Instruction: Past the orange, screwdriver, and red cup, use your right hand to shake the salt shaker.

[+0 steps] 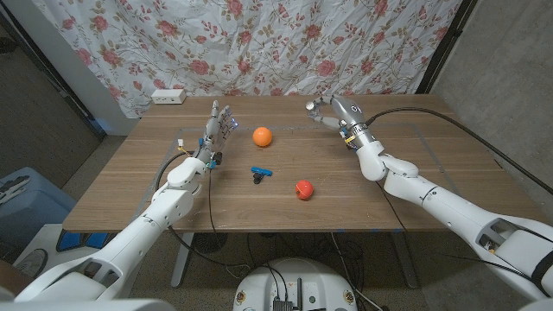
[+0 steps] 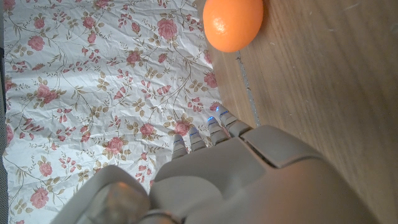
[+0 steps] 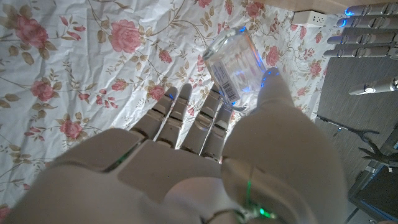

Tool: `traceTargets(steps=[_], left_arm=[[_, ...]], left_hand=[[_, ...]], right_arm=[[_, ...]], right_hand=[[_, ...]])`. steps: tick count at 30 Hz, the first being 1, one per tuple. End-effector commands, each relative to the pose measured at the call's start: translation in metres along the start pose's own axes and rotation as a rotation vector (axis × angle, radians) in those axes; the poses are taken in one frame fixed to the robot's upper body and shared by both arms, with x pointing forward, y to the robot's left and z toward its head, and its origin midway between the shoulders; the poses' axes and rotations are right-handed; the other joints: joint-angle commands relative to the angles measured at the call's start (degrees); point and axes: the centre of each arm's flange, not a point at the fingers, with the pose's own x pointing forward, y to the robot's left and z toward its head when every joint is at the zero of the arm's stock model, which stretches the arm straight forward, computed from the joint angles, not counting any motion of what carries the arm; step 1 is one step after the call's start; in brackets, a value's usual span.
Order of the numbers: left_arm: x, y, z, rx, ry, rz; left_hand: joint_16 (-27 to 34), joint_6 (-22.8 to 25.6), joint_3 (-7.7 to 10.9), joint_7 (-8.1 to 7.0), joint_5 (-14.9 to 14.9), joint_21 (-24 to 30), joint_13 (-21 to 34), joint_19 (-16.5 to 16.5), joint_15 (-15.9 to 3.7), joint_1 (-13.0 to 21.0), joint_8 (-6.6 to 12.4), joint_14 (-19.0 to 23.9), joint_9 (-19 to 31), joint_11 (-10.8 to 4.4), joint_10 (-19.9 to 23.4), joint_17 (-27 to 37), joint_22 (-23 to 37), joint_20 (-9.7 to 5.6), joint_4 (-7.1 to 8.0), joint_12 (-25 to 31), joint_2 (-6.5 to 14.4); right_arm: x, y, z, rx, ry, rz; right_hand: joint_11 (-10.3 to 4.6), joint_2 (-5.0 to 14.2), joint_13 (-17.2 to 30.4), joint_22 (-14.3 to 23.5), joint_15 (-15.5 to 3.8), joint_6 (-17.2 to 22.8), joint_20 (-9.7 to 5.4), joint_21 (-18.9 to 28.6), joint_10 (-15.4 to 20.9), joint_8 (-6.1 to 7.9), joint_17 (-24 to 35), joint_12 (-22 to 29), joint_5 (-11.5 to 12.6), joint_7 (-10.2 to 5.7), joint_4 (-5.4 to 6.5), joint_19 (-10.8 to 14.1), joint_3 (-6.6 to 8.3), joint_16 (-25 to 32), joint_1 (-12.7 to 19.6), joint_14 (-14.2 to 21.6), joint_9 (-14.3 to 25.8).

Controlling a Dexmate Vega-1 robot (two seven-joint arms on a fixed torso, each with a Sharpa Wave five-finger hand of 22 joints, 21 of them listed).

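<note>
Right wrist view: clear salt shaker (image 3: 235, 70) with a printed label sits in the right hand (image 3: 205, 168), pinched between thumb and the curled fingers (image 3: 186, 121), held up against the floral curtain (image 3: 81, 68); the left hand's fingertips (image 3: 364, 28) show at the frame edge, straight and spread. Head view: right hand (image 1: 331, 112) is raised over the far right part of the wooden table (image 1: 449, 190), closed round the shaker, which is too small there to make out; orange (image 1: 262, 136) lies near the table's middle, toward the far side; blue-handled screwdriver (image 1: 261, 174) lies nearer the robot than the orange; red cup (image 1: 303, 189) is on its side just right of the screwdriver, apart from it; all three lie between the two arms. Left hand (image 1: 216, 128) stands upright left of the orange, fingers extended and apart, holding nothing; not touching the orange. Left wrist view: orange (image 2: 233, 23) on the wood ahead of the left hand (image 2: 249, 180), clear gap between them. White power strip (image 1: 168, 97) at the far left table edge by the curtain.
</note>
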Motion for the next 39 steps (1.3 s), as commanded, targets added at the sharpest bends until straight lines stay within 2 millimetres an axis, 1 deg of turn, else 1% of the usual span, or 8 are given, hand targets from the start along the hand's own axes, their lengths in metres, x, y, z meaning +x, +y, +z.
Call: traceTargets(steps=[1,12,27,31,36,39], left_arm=[[0.0,0.0,0.0,0.0,0.0,0.0],[0.0,0.0,0.0,0.0,0.0,0.0],[0.0,0.0,0.0,0.0,0.0,0.0],[0.0,0.0,0.0,0.0,0.0,0.0],[0.0,0.0,0.0,0.0,0.0,0.0],[0.0,0.0,0.0,0.0,0.0,0.0]], left_hand=[[0.3,0.1,-0.1,-0.42,0.4,0.3,0.2,0.2,-5.99,0.0,0.24,0.0,0.3,-0.39,0.0,0.3,0.3,-1.39,0.36,0.2,5.8],[0.3,0.1,-0.1,-0.41,0.4,0.3,0.2,0.2,-6.05,0.0,0.25,0.0,0.3,-0.39,0.0,0.3,0.3,-1.37,0.36,0.2,5.8],[0.3,0.1,-0.1,-0.46,0.4,0.3,0.2,0.2,-6.02,0.0,0.23,0.0,0.3,-0.44,0.0,0.3,0.3,-1.37,0.36,0.2,5.8],[0.3,0.2,-0.1,-0.43,0.4,0.3,0.2,0.2,-6.01,0.0,0.28,0.0,0.3,-0.36,0.0,0.3,0.3,-1.37,0.36,0.2,5.8],[0.3,0.1,-0.1,-0.38,0.4,0.3,0.2,0.2,-5.98,0.0,0.25,0.0,0.3,-0.44,0.0,0.3,0.3,-1.37,0.36,0.2,5.8],[0.3,0.1,-0.1,-0.42,0.4,0.3,0.2,0.2,-5.99,0.0,0.23,0.0,0.3,-0.39,-0.1,0.3,0.3,-1.36,0.36,0.2,5.8]], right_arm=[[0.005,-0.006,0.01,-0.142,-0.073,-0.063],[0.012,-0.01,0.009,-0.248,-0.178,-0.137],[0.013,0.0,0.009,-0.358,-0.257,-0.21],[0.013,0.001,0.006,-0.384,-0.273,-0.234],[0.01,0.0,-0.001,-0.421,-0.297,-0.244],[0.007,0.0,-0.006,-0.436,-0.306,-0.242]], right_hand=[[-0.11,0.58,0.1,0.2,-7.48,1.7,0.3,0.2,0.6,0.31,0.1,0.0,-0.3,-1.04,0.15,0.6,-0.24,0.5,-0.8,0.7,0.1],[-0.12,0.7,0.0,0.2,-7.7,1.9,-0.25,0.0,0.5,0.32,0.0,-0.2,-0.5,-1.04,0.19,0.5,-0.38,0.4,-1.1,0.8,0.1],[-0.13,0.84,0.1,0.2,-8.01,2.4,-0.54,0.0,0.6,0.47,-0.1,-0.1,-0.6,-1.03,0.01,0.8,-0.37,0.4,-1.2,1.3,0.2],[-0.13,0.81,0.2,0.2,-8.04,2.6,-0.83,0.0,0.6,0.51,0.0,-0.1,-0.7,-1.04,-0.07,1.1,-0.39,0.5,-1.1,1.4,0.2],[-0.14,0.84,0.2,0.2,-8.17,2.8,-1.55,0.1,0.6,0.57,0.0,-0.1,-0.7,-1.03,-0.22,1.3,-0.37,0.5,-1.0,1.5,0.2],[-0.15,0.89,0.3,0.2,-8.26,2.9,-1.62,0.1,0.8,0.63,0.0,0.0,-0.7,-1.02,-0.3,1.4,-0.33,0.5,-0.9,1.5,0.2]])
